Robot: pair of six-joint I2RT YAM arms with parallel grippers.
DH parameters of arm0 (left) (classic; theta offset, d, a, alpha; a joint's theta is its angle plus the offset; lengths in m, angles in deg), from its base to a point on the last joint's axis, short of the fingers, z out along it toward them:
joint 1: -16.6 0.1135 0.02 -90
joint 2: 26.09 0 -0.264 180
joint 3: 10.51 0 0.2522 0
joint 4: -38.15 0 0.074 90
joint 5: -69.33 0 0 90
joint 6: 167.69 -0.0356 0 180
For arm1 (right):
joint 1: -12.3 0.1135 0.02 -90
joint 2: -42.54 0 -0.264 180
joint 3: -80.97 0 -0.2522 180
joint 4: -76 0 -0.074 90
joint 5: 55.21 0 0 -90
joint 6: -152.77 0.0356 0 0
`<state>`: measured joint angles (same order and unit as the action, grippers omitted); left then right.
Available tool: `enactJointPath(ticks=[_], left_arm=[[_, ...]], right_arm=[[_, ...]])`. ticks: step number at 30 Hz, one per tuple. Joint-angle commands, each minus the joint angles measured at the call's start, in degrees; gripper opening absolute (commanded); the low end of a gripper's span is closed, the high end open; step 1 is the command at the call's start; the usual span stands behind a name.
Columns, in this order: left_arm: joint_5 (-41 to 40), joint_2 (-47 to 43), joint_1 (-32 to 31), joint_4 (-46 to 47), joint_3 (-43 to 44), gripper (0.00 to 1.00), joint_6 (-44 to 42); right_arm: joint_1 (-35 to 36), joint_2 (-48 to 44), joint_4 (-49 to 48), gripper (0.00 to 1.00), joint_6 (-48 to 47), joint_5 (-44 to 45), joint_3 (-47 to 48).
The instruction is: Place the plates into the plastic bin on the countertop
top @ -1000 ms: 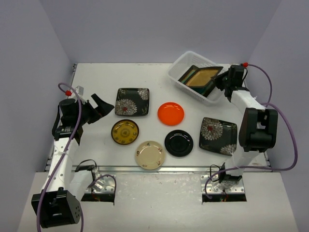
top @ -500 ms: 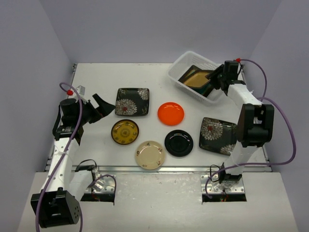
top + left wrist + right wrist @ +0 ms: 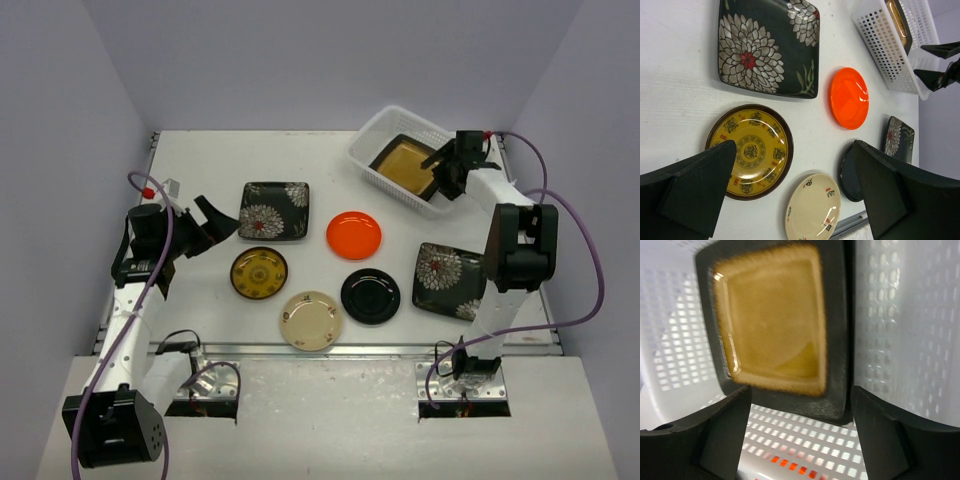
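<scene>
The white table sits between pale lilac walls. At its far right corner stands the plastic bin, with the mustard plate lying inside it, not held by anything. The right claw hangs over the end of the bin nearest the right edge. It is spread wide and has hold of nothing.

Six more plates lie on the table:
- a black floral plate left of centre
- an orange plate
- a brown-yellow plate
- a cream plate by the near edge
- a round black plate
- a second floral plate toward the right edge

The left claw hovers near the left edge, just beside the first floral plate, wide open and empty.
</scene>
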<state>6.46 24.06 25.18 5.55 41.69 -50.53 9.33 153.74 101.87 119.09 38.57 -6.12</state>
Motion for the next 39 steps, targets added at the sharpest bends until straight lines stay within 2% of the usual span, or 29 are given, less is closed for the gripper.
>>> enactJointPath(ticks=[1, 5, 9, 12, 14, 17, 19, 23, 28, 31, 34, 35, 37, 39], left_arm=[[-2.15, -0.67, -0.43, 0.09, 0.08, 1.00, -0.99], [-6.15, 1.96, -0.49, -0.72, 1.64, 1.00, -0.80], [-8.89, 11.39, -0.45, -0.80, 7.34, 1.00, 1.25], [-11.56, 20.44, -0.49, 0.43, 10.45, 1.00, 4.81], [-9.90, 25.94, -0.67, 5.37, 10.88, 1.00, 7.64], [-9.77, 37.96, -0.62, 7.07, 15.20, 1.00, 6.45], [-9.06, 46.89, -0.59, 4.91, 19.92, 1.00, 2.49], [-7.11, 55.87, -0.67, 4.82, 26.23, 1.00, -0.31], [-2.58, 64.90, -0.70, 2.17, 32.29, 0.97, -6.10], [-0.99, 70.21, -0.82, -1.01, 35.67, 0.89, -9.15], [-0.68, 74.51, -0.84, -5.19, 39.15, 0.75, -11.86], [-1.31, 75.52, -0.84, -6.28, 39.97, 0.69, -12.58], [-2.43, 78.06, -0.84, -8.45, 42.40, 0.44, -15.04], [-1.51, 79.09, -0.88, -8.95, 42.77, 0.38, -15.09]], right_arm=[[0.34, -0.78, -1.45, 0.81, -3.39, 2.37, 4.12], [1.78, -4.23, -2.58, 0.83, -5.89, -4.91, 2.31], [9.49, -11.45, -1.27, 0.85, -12.56, -6.98, 2.28], [13.96, -18.70, 1.29, 0.99, -16.47, -9.70, 1.33], [15.03, -24.20, -1.74, 0.99, -16.29, -24.56, -4.53], [15.96, -32.66, -19.30, 0.99, -13.07, -44.19, -21.05], [17.90, -39.13, -20.20, 0.99, -15.44, -54.45, -25.86], [19.50, -49.61, -14.41, 0.99, -24.77, -57.19, -34.57], [19.50, -55.83, -7.78, 0.99, -31.69, -58.28, -40.69], [19.41, -57.88, -9.77, 0.99, -31.51, -60.04, -44.15], [19.49, -58.79, -10.09, 0.99, -31.70, -61.14, -46.06], [19.42, -59.13, -10.01, 0.99, -31.56, -60.93, -46.42], [19.41, -59.95, -9.91, 0.99, -31.28, -60.56, -47.24], [19.45, -60.31, -9.41, 0.99, -31.39, -60.32, -47.36]])
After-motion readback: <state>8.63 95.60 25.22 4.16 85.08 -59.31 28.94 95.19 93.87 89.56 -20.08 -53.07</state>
